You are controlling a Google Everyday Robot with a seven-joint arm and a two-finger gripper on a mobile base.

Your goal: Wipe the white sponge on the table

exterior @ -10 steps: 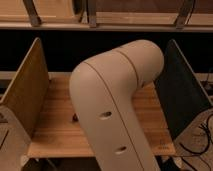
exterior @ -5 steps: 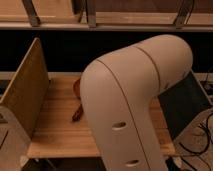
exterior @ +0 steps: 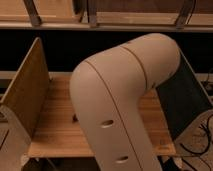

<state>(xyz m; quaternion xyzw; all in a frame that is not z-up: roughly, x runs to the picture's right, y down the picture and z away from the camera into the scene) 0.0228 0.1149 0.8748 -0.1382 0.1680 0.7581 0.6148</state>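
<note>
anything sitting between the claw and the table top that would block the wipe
That cannot be settled from this view. The claw is out of sight, hidden behind the robot's arm, which covers the middle of the table. No sponge shows. The bare strips of tabletop left and right of the arm hold nothing visible but a small dark object just left of the arm.

My arm (exterior: 117, 105) is showing as a thick, smooth, cream-coloured shell, bending through a rounded elbow toward two o'clock. A thin seam is curving across the casing near that bend, and two small oval recesses (possibly screw holes) are sitting toward six o'clock. My gripper is staying out of view.
</note>
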